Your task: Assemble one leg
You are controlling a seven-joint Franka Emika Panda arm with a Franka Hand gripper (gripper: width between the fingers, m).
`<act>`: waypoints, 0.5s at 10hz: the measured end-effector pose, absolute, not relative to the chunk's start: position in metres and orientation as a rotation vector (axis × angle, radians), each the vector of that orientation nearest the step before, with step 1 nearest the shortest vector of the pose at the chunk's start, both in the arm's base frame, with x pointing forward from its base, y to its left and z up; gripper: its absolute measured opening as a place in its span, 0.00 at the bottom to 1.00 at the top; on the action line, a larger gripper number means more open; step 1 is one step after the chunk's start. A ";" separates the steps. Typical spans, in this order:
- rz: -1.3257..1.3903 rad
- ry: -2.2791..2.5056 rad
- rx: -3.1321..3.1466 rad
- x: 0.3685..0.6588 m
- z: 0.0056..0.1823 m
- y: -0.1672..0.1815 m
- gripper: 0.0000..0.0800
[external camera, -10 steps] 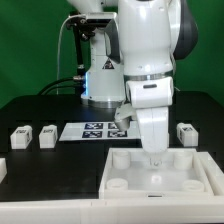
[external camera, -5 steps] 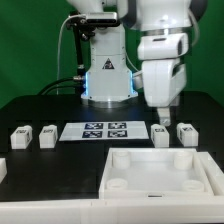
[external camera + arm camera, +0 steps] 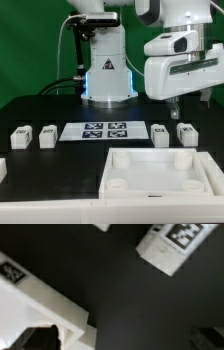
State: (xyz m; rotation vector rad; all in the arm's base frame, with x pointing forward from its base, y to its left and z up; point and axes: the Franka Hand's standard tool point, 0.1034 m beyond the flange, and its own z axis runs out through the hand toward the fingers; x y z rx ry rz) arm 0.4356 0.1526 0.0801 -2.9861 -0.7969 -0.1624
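Four small white legs with code tags stand on the black table: two at the exterior view's left (image 3: 21, 137) (image 3: 46, 136) and two at its right (image 3: 161, 134) (image 3: 186, 132). My gripper (image 3: 190, 100) hangs open and empty, high above the two right legs and touching nothing. In the wrist view one tagged leg (image 3: 170, 243) lies on the dark table, well away from the gripper (image 3: 125, 339). The dark fingertips (image 3: 40, 338) stand wide apart at the frame edge with table and a corner of a white part between them.
The large white square tray-like part (image 3: 205, 180) lies at the front. A white tagged edge (image 3: 40, 303) fills one side of the wrist view; I cannot tell which part it is. The marker board (image 3: 95, 130) lies mid-table, the robot base (image 3: 105, 75) behind it.
The arm has lifted from over the tray-like part and swung toward the exterior view's right. It now hangs higher, above the two right legs. The gripper holds nothing throughout.
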 end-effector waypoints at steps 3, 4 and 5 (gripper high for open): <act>-0.092 -0.125 -3.047 0.427 0.069 0.164 0.81; -0.057 -0.117 -3.050 0.422 0.063 0.163 0.81; -0.022 -0.129 -3.055 0.423 0.064 0.163 0.81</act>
